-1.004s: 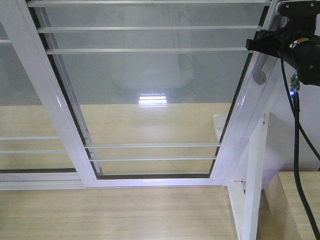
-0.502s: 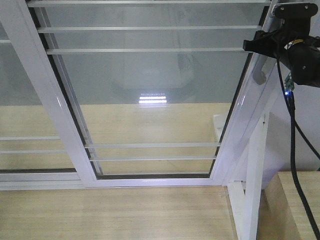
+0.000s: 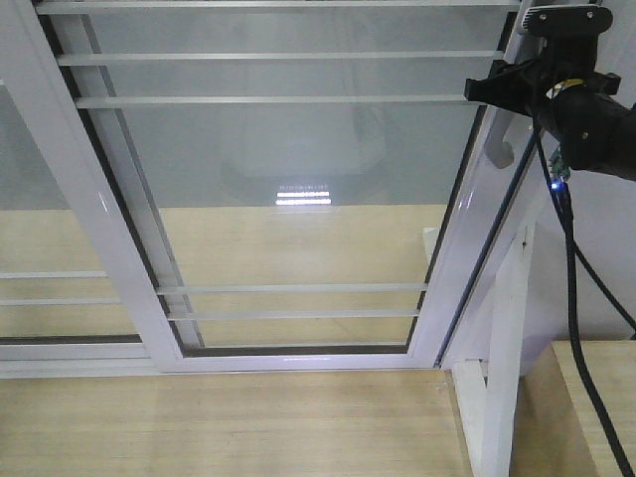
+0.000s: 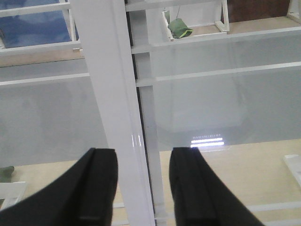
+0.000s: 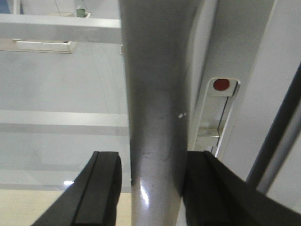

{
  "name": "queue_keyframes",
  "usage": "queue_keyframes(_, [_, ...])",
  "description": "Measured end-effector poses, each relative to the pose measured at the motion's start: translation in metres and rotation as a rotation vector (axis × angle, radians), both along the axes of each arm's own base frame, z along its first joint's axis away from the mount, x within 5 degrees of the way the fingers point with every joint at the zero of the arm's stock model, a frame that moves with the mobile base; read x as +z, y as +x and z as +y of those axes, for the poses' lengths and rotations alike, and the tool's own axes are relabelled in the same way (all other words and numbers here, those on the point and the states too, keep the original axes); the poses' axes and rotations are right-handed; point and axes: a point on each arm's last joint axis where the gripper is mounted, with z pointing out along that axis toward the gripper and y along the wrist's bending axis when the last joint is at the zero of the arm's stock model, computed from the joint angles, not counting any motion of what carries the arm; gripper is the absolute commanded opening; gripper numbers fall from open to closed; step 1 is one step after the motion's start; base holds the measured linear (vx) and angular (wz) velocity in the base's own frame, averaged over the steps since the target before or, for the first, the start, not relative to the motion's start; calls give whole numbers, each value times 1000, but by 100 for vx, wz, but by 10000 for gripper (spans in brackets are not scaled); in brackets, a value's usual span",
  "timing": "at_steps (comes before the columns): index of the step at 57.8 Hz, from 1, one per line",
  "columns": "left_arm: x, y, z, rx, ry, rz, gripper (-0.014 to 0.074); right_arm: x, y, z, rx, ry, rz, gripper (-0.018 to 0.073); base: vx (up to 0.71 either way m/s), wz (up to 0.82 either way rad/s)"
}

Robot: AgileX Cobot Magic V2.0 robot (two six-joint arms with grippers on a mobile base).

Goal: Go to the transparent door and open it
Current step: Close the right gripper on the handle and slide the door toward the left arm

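Between R claw pads: grey handle of transparent door.

Even, soft indoor light; no hard shadows. A bright striped lamp reflection glares on the transparent door. Right wrist view: grey handle close up and blurred, small specular glint low down. Left wrist view mildly soft overall.

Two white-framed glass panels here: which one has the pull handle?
The right panel, beside the right hand: a curved grey handle sits on its right frame edge. The left panel shows none.
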Motion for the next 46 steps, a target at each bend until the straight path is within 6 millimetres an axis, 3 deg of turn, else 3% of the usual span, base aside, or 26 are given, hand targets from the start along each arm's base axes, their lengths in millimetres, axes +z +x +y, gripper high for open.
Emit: queue_keyframes(46, [0,0,0,0,0,0,409,-3,-9,69,149,33,-20,365,0,0])
